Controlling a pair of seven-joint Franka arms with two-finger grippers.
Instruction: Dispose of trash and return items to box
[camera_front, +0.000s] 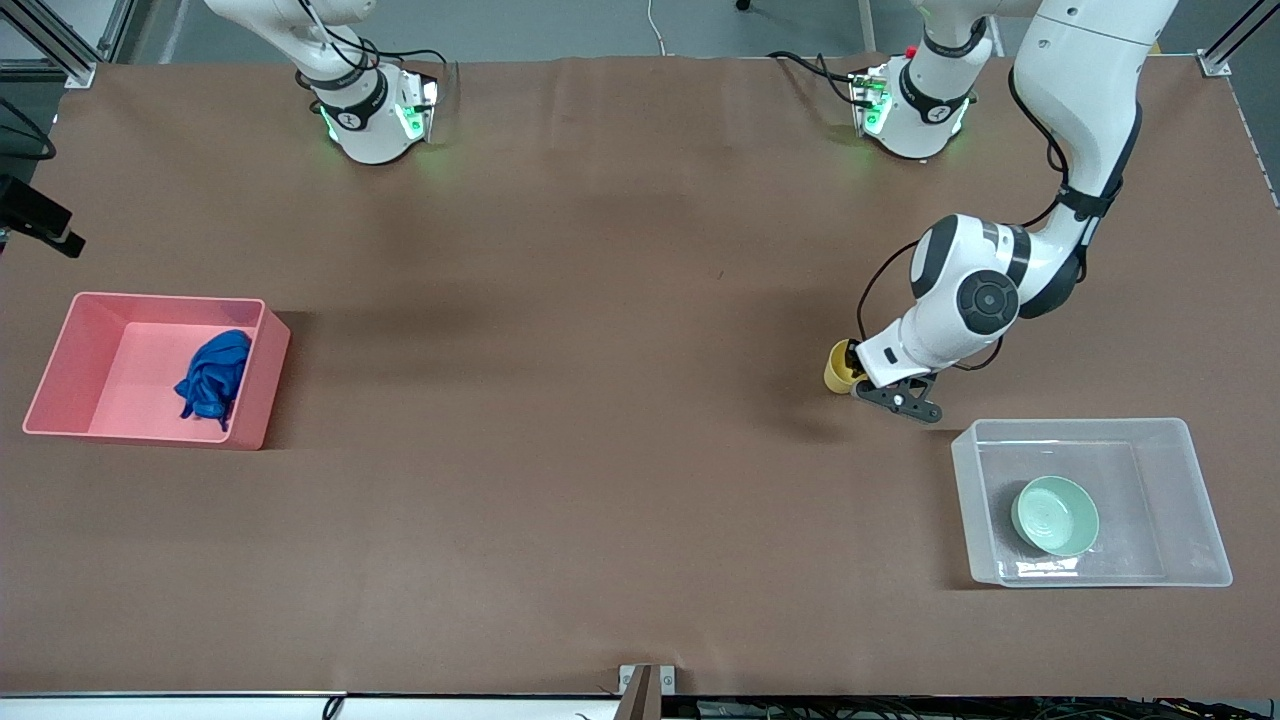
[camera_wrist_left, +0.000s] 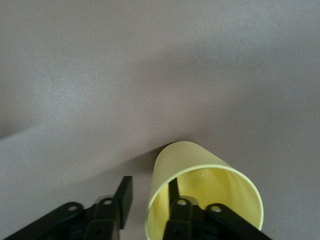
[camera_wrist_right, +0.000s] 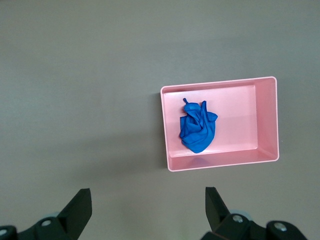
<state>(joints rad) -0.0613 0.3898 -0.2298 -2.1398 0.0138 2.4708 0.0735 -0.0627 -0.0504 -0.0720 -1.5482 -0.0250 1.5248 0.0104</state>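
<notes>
Two bins sit on the counter (camera_front: 600, 400). Pink bin (camera_front: 70, 360), at the right arm's end, contains the blue wad (camera_front: 213, 375), lying against one side wall. Clear tub (camera_front: 1195, 500), at the left arm's end, contains the mint-green bowl (camera_front: 1055, 515), upright on the tub floor. Yellow cup (camera_front: 838, 365) stands on the counter, near the tub and farther from the front camera. Left pincer (camera_front: 858, 378) is at the cup: one finger inside the rim, one outside, wall between them, not yet clamped. Right pincer (camera_wrist_right: 147, 205) hangs high above the counter, jaws wide, empty; arm moves.
</notes>
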